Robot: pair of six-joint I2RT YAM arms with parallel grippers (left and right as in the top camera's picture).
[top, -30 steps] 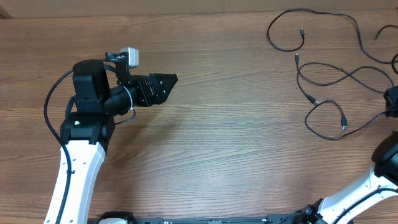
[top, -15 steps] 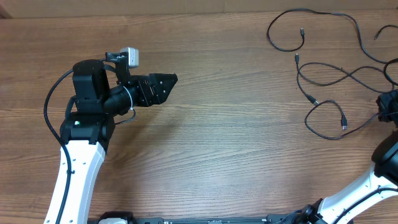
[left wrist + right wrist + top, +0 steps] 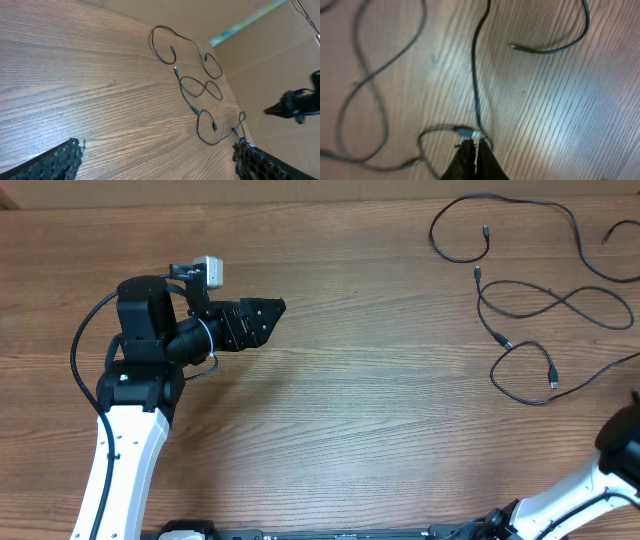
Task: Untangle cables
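Several thin black cables [image 3: 497,335] lie as long loose strands over the far right of the wooden table [image 3: 380,410]. They also show in the left wrist view [image 3: 194,107]. My left gripper [image 3: 265,315] is open and empty, held above the table's left half, far from the cables; its fingers [image 3: 157,160] are wide apart. My right gripper [image 3: 472,146] is shut, with a cable strand [image 3: 475,75] and a small plug [image 3: 465,132] lying on the table below its tips. It is outside the overhead view; only part of its arm [image 3: 622,448] shows.
A cardboard wall [image 3: 280,65] stands along the table's far edge and right side. The left arm's own thick black wire [image 3: 82,340] loops beside its base.
My right gripper has moved off the right edge of the overhead view, and the strand it was at now runs to that edge. The left arm has not moved.
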